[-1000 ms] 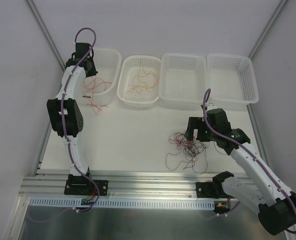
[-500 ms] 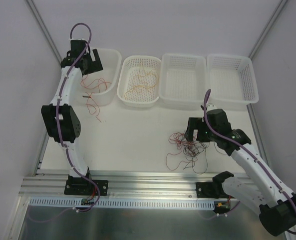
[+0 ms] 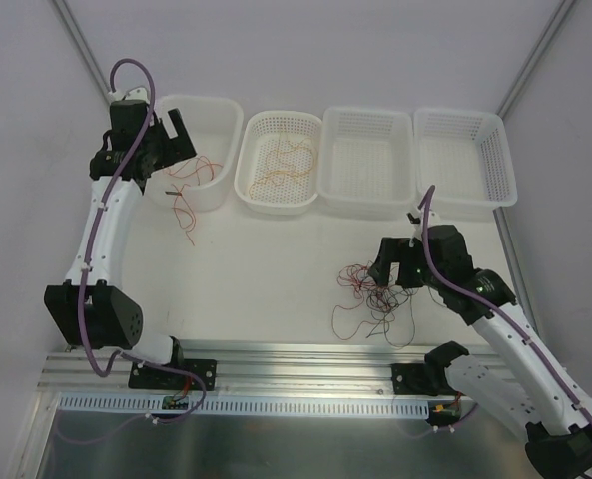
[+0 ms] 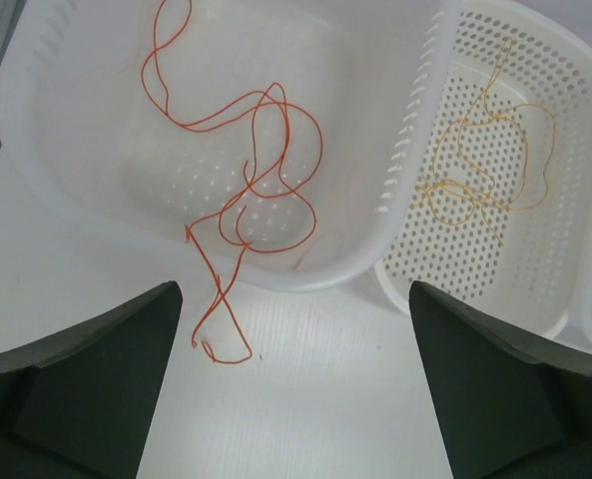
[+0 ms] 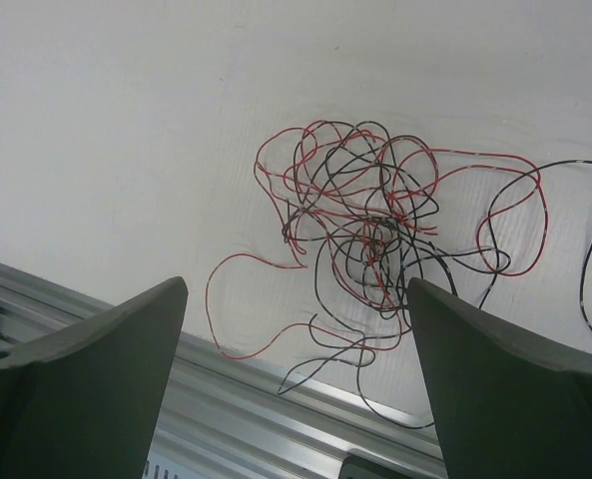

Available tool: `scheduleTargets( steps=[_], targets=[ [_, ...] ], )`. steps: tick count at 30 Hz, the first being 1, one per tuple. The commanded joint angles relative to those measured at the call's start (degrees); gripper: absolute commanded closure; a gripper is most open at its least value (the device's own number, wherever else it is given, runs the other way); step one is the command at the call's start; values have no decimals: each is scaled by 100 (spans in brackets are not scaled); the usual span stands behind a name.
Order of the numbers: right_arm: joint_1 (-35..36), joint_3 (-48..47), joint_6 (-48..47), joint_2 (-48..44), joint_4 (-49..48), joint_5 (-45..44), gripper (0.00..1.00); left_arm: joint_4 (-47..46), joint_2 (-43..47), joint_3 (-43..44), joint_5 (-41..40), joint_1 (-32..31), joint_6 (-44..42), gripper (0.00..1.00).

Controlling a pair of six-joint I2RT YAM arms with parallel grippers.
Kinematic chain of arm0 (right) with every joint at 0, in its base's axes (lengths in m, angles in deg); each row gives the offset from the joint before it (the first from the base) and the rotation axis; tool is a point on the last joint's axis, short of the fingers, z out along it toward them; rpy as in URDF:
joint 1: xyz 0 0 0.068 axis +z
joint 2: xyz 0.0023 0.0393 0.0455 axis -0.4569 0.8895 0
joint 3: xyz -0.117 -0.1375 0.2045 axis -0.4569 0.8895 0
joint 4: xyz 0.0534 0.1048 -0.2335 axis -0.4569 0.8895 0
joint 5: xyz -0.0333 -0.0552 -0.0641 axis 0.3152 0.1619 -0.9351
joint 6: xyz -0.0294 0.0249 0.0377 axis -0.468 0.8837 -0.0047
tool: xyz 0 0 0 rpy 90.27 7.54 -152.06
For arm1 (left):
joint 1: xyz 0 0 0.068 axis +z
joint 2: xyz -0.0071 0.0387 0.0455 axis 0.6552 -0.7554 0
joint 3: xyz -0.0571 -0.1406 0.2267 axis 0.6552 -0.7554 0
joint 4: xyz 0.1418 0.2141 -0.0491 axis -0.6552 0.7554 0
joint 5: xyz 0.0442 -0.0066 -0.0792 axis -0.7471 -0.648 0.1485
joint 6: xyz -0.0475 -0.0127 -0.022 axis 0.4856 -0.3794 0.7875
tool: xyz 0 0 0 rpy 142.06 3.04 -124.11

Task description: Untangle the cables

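A thin red cable (image 4: 276, 130) lies looped in the leftmost white basket (image 4: 46, 150), and its tail hangs over the near rim onto the table. My left gripper (image 4: 294, 299) hovers open above that tail with nothing between its fingers; the top view shows it (image 3: 171, 150) over the basket's front left. An orange cable (image 4: 485, 170) rests in the second basket (image 3: 281, 205). A tangle of red and black cables (image 5: 375, 230) lies on the table at the right front (image 3: 375, 294). My right gripper (image 5: 297, 289) hangs open above the tangle's far edge.
Two more white perforated baskets (image 3: 365, 205) (image 3: 465, 200) stand in the back row to the right. An aluminium rail (image 3: 276, 364) runs along the table's near edge, close to the tangle's lowest strands. A metal frame post (image 3: 86, 60) rises behind the left arm.
My left gripper has opened, let go of the red cable, and risen higher over the basket. The right arm has shifted only slightly.
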Motion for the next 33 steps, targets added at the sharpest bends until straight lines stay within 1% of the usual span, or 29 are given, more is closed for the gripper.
scheduleTargets(
  steps=[1,3,4,5,7,8,9,10,11,13,14,16,17,20,21,26,27,33],
  targets=[
    [47,-120,64,-204,36,54,3,-158,686,-573,86,48,117,1],
    [56,-85,55,-265,36,54,3,-430,1013,-1178,-72,48,109,1],
    [56,-59,46,-291,27,63,3,-562,1345,-1416,-125,48,100,1],
    [47,-41,46,-327,27,72,3,-702,1514,-1940,-169,48,91,1],
    [56,-6,37,-371,10,98,3,-1149,2005,-2479,-301,48,108,1],
    [64,12,29,-397,1,90,3,-1291,2138,-2725,-336,56,143,2],
    [64,56,29,-415,-17,98,3,-1388,2261,-3163,-380,48,170,2],
    [64,82,37,-458,-26,107,3,-1563,2454,-3367,-380,48,196,3],
    [64,108,29,-476,-34,107,3,-1643,2534,-3735,-380,56,240,3],
    [56,161,20,-520,-52,107,3,-1897,2744,-4071,-398,48,354,3],
    [64,170,20,-529,-52,107,3,-1995,2807,-4394,-363,48,372,3],
    [64,214,2,-520,-52,116,3,-2249,2956,-4686,-310,48,425,3],
    [64,232,2,-529,-61,116,3,-2607,2983,-4983,-301,48,442,3],
    [56,232,2,-477,-105,142,3,-3005,3001,-5398,-310,39,451,1],
    [56,223,11,-459,-105,151,3,-3372,2983,-5478,-327,47,443,1],
    [64,118,46,-432,-96,134,3,-4262,2667,-5856,-433,48,434,1],
    [64,91,55,-424,-79,142,3,-4550,2554,-5891,-468,48,425,1],
    [73,12,82,-459,44,134,3,-5150,2105,-5918,-442,48,416,1]
  ],
)
